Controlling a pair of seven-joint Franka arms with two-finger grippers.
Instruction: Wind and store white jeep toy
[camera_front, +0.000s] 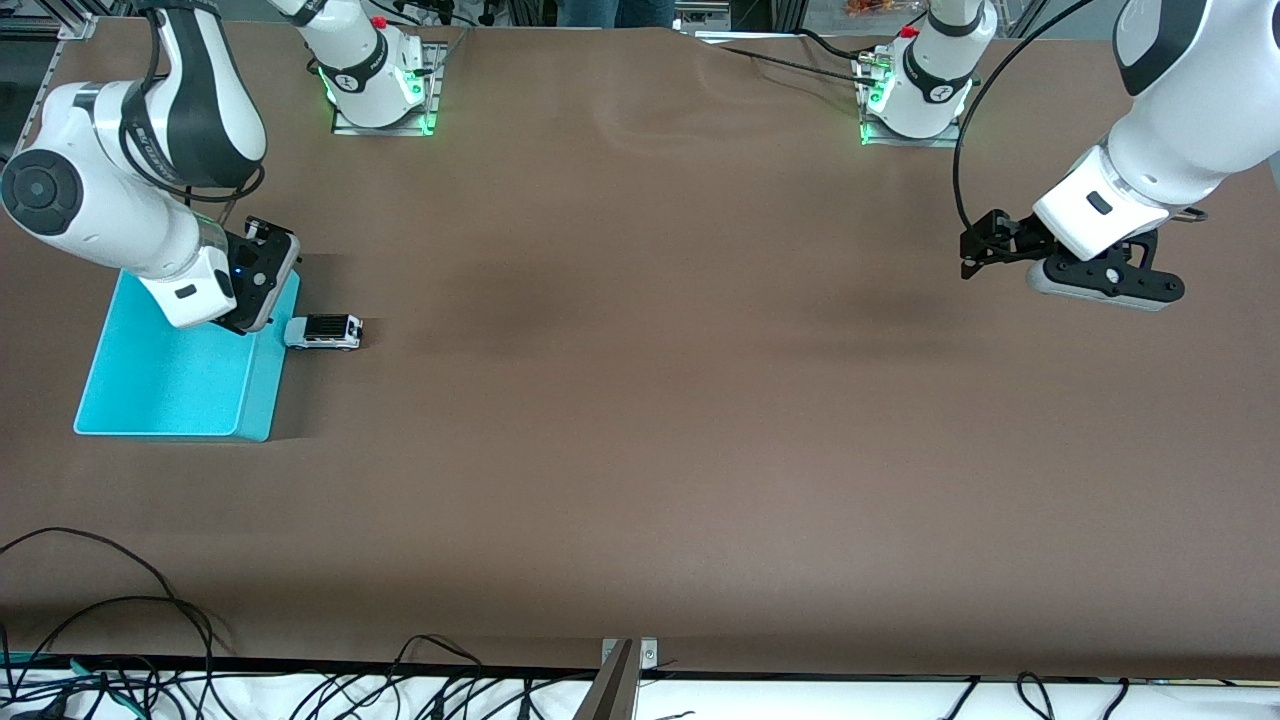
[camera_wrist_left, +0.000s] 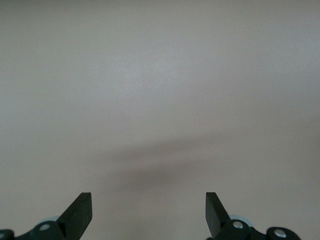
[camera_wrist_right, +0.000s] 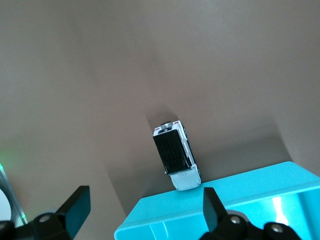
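Observation:
The white jeep toy (camera_front: 323, 331), with its black roof panel, stands on the brown table, one end against the outer wall of the turquoise bin (camera_front: 262, 400). It lies on the side of the bin toward the left arm's end. My right gripper (camera_front: 250, 318) hangs open and empty over the bin's rim beside the jeep. In the right wrist view the jeep (camera_wrist_right: 175, 152) and the bin's rim (camera_wrist_right: 225, 200) show ahead of the open right gripper (camera_wrist_right: 142, 207). My left gripper (camera_front: 972, 250) waits open and empty over bare table at its own end; its wrist view shows only the gripper (camera_wrist_left: 148, 210) and tabletop.
The bin's floor (camera_front: 160, 380) holds nothing. Both arm bases stand along the table's edge farthest from the front camera. Loose black cables (camera_front: 120, 620) lie by the edge nearest that camera.

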